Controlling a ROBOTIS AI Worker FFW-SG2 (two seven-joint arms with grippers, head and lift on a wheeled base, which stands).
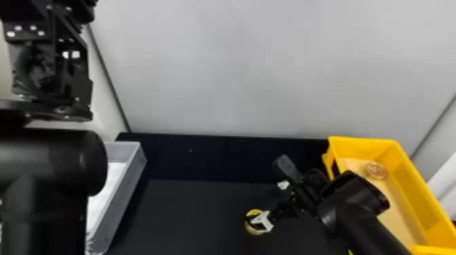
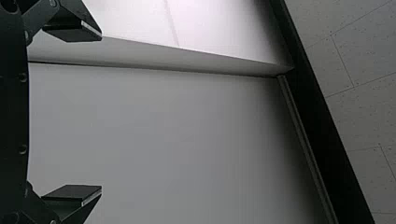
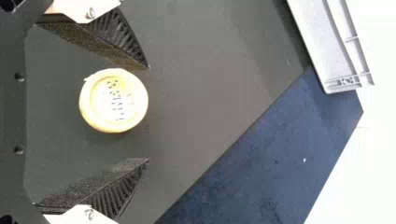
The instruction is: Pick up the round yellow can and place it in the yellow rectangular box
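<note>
Yellow can [image 3: 106, 102], round, rimmed face, dark markings

Probably lab booth: plain grey walls [image 1: 220, 67], black worktop [image 1: 190, 213]

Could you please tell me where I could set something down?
The dark table is bare between the grey tray and the round yellow can. It is crowded at the can, between the right gripper's fingers, and beside the yellow box, under the right arm.
</note>
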